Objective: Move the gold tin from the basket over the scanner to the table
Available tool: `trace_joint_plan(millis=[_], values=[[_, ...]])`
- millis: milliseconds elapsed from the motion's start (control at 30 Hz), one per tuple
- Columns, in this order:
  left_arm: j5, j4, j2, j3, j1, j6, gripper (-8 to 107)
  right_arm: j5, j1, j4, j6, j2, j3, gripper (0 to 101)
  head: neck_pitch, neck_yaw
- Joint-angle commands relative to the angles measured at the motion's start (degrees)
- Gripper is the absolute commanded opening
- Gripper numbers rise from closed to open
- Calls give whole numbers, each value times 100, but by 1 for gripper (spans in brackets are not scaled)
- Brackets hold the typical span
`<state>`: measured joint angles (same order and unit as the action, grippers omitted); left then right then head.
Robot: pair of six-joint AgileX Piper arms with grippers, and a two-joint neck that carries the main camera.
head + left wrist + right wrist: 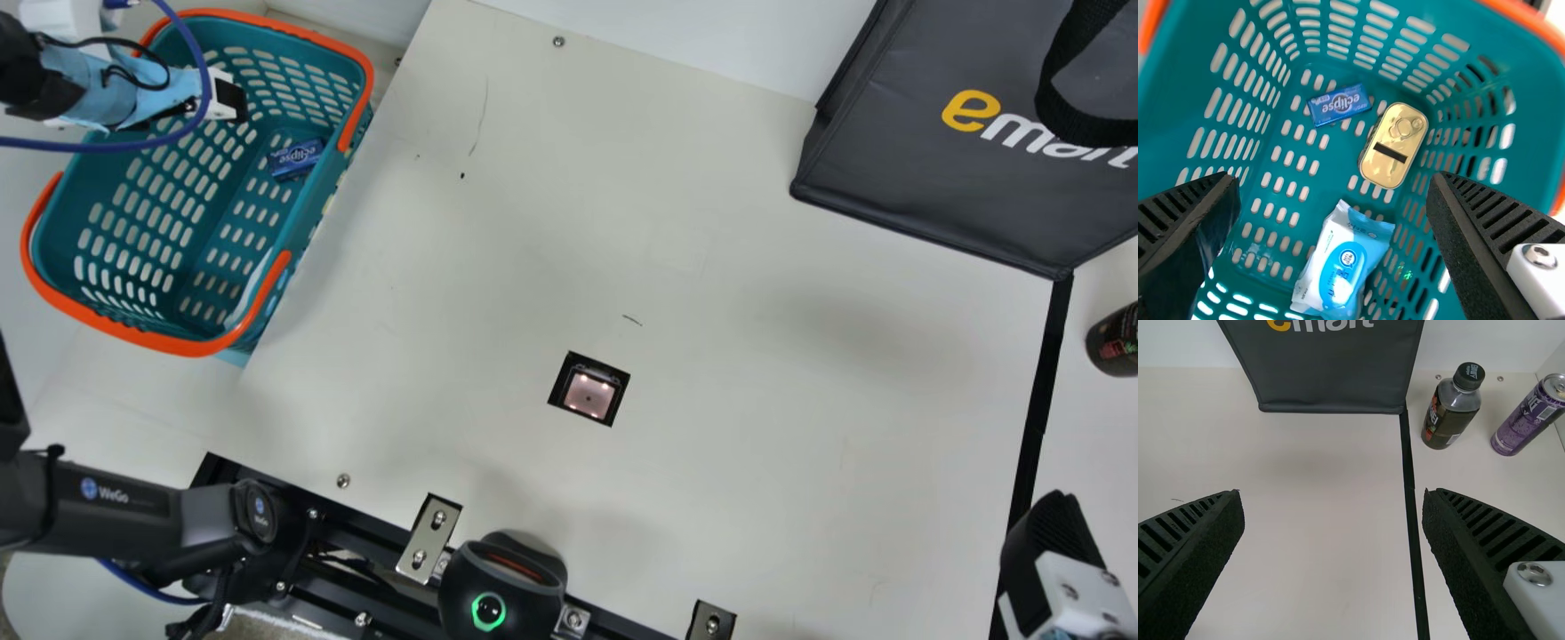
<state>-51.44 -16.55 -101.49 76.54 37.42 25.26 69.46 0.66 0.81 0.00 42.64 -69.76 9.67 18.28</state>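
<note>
My left gripper (233,96) is over the far part of the teal basket (191,233) in the main view. In the left wrist view the left gripper (1335,200) stands open above the basket's inside. The gold tin (1393,145) lies on the basket floor, below the fingers and touched by neither. The scanner (589,391) is a small lit square window set in the table (756,373). My right gripper (1053,533) is at the main view's lower right; in the right wrist view the right gripper (1333,520) is open and empty above the table.
Beside the tin in the basket lie a blue eclipse pack (1339,105) and a blue-white packet (1343,260). A dark bag (942,142) stands at the far right, with a bottle (1453,407) and a purple can (1530,415) beyond the black line.
</note>
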Motion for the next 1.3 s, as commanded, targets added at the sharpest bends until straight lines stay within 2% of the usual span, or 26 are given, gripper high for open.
trace_joint_plan(millis=[0,367,1000,1267], values=[[6,14,-202,41,13,57,90,0,0,0,0,0,0,95,-175,14],[68,74,-824,111,53,364,90,0,0,0,0,0,0,95,-175,14],[458,-70,-1128,-362,50,1233,90,0,0,0,0,0,0,95,-175,14],[603,-233,-1473,-203,-35,1659,90,0,0,0,0,0,0,95,-175,14]])
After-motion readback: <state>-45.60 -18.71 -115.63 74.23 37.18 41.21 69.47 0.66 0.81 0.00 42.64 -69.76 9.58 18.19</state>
